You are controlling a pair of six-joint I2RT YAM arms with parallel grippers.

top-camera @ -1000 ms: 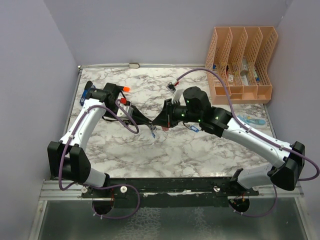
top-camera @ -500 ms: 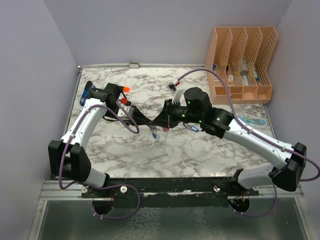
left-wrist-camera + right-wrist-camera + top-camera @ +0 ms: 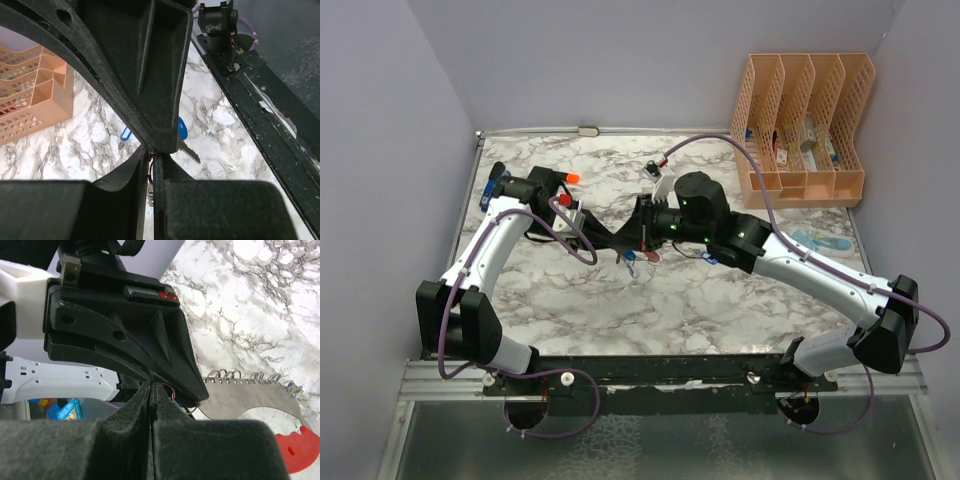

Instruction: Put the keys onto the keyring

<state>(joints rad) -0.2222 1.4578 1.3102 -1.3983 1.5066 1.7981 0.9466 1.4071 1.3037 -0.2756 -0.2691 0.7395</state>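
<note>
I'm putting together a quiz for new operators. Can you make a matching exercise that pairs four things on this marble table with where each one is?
Things
1. peach plastic slotted desk organizer
2. pale-blue flat item
3. tiny key with a blue plastic head and silver blade
4. dark-blue stapler-like object

Places
A. at the left edge of the table
B. around the middle of the table
C. in the far right corner
D. on the right side, just in front of the organizer

Pairs: 1-C, 2-D, 3-B, 4-A
</note>
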